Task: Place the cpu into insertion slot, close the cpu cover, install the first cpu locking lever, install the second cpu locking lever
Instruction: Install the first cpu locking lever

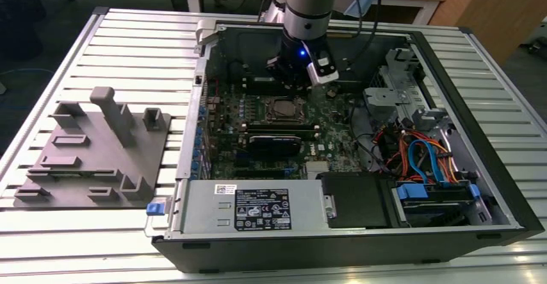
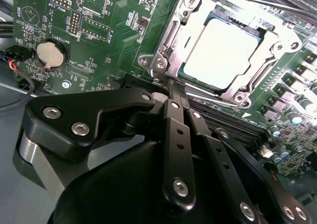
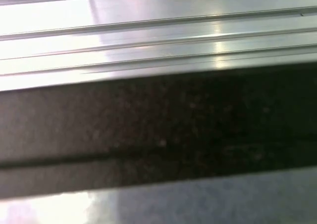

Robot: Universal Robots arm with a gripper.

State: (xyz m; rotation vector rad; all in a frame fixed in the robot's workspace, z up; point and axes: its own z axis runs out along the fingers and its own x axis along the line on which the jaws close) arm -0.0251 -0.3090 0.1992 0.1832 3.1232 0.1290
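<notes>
The cpu [image 2: 223,50] lies flat in the insertion slot [image 1: 282,109] on the green board, its silvery top bright in the second wrist view. The cpu cover [image 2: 280,38] is down around it, framing the chip through its square window. A thin metal lever rod [image 2: 166,43] runs along one side of the socket, and another [image 2: 277,3] crosses its far edge. My gripper [image 2: 176,85] is shut, its two black fingers [image 2: 171,110] pressed together with the tips at the socket's corner. In the exterior view the gripper [image 1: 295,84] hangs just behind the socket.
The open computer case [image 1: 478,72] lies on a slatted aluminium table [image 1: 128,47]. A black card [image 1: 273,145] and the power supply [image 1: 248,210] sit in front of the socket. Cables and a drive cage [image 1: 427,162] are on the exterior view's right, a grey fixture [image 1: 94,149] on its left.
</notes>
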